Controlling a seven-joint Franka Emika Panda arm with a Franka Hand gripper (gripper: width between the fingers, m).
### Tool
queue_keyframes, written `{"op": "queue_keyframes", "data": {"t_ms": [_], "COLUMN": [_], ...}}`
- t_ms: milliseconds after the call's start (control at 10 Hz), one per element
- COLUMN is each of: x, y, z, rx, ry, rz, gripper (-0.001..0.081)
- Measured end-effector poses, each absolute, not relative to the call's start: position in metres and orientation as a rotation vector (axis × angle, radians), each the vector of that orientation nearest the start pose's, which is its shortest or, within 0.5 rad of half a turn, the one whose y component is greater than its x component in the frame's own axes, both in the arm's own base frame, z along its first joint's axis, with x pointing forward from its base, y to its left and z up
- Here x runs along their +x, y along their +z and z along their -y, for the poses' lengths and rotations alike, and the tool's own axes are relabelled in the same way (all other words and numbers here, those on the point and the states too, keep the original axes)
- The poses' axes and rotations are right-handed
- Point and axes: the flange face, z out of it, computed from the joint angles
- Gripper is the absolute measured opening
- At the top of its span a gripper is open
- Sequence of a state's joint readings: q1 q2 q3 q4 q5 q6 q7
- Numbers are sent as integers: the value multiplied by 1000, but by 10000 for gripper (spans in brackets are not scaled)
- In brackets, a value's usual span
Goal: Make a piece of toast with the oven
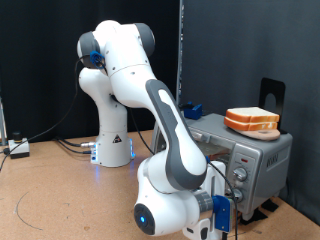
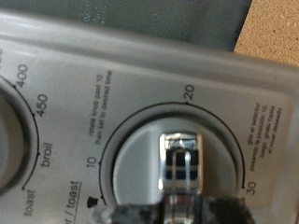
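Observation:
The silver-grey oven (image 1: 262, 160) stands at the exterior view's right, with a stack of toast slices (image 1: 252, 120) lying on its roof. My gripper (image 1: 222, 212) is low in front of the oven's knob panel. In the wrist view the panel (image 2: 140, 65) fills the picture. The timer knob (image 2: 182, 166), with a chrome grip and marks 10, 20 and 30 around it, sits straight ahead. My dark, blurred fingertips (image 2: 131, 215) stand on either side of the grip's near end. The oven's door and rack are hidden behind my arm.
A second dial (image 2: 14, 140), marked 400, 450, broil and toast, sits beside the timer. A small blue block (image 1: 193, 108) and a black stand (image 1: 272, 93) are behind the oven. Cables and a small box (image 1: 18, 147) lie on the table at the exterior view's left.

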State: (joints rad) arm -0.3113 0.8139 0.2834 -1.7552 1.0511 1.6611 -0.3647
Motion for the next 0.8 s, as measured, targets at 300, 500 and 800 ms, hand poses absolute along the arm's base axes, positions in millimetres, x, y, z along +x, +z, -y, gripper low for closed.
{"op": "queue_keyframes", "data": {"t_ms": [300,500,800], "x": [587,581,589], "y": [136,134,150], "z": [-61,-59,-59], "rx": [-1755,-1723,-1648], "ry": [405,207,47], "rz": [-120,-7,29], "gripper": [90,90,16]}}
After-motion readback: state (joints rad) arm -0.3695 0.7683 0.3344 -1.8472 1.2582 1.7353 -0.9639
